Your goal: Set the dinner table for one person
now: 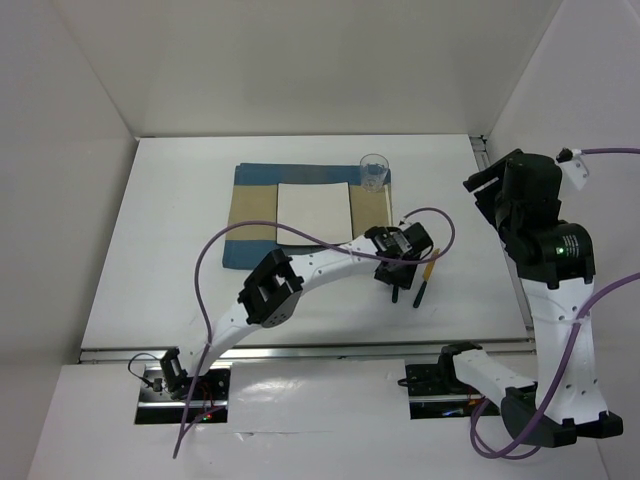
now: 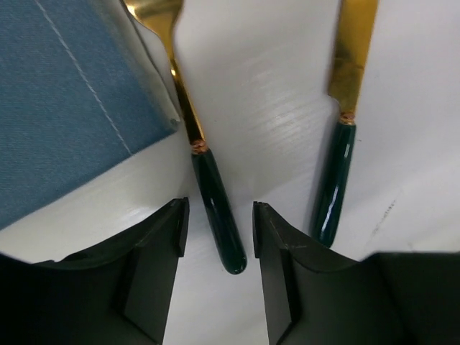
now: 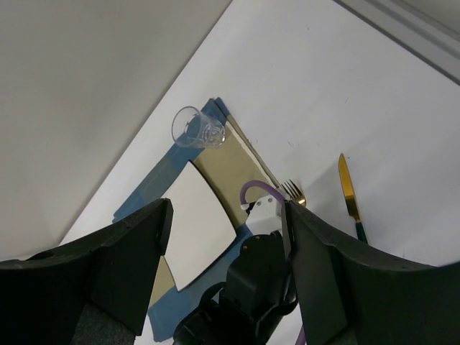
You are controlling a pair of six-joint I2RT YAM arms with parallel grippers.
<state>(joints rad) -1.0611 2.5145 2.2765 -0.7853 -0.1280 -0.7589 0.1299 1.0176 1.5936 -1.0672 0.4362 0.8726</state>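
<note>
Top view: the worktop (image 1: 170,250) is seen filling the middle, fixed and rigid, not something to be gripped. It is judged smooth, so cutlery lying flat on it may skate when nudged. The placemat (image 1: 255,215) is laid toward 12 o'clock, with the plate (image 1: 312,210) on it and the glass (image 1: 373,172) at its 1 o'clock corner. The left arm (image 1: 300,275) is reached to the placemat's 3 o'clock edge. The right arm (image 1: 545,250) is held raised at 3 o'clock.

Left wrist view: the left jaws are spread, straddling the green handle of the fork (image 2: 215,215); no contact is seen. The knife (image 2: 334,180) lies just beside at 3 o'clock. The fork is judged light, stiff and glossy-slippery. It is best pinched mid-handle across its narrow width, tips nearly on the worktop.

Right wrist view: the right jaws are spread wide, nothing held, high above the worktop's right edge.
</note>
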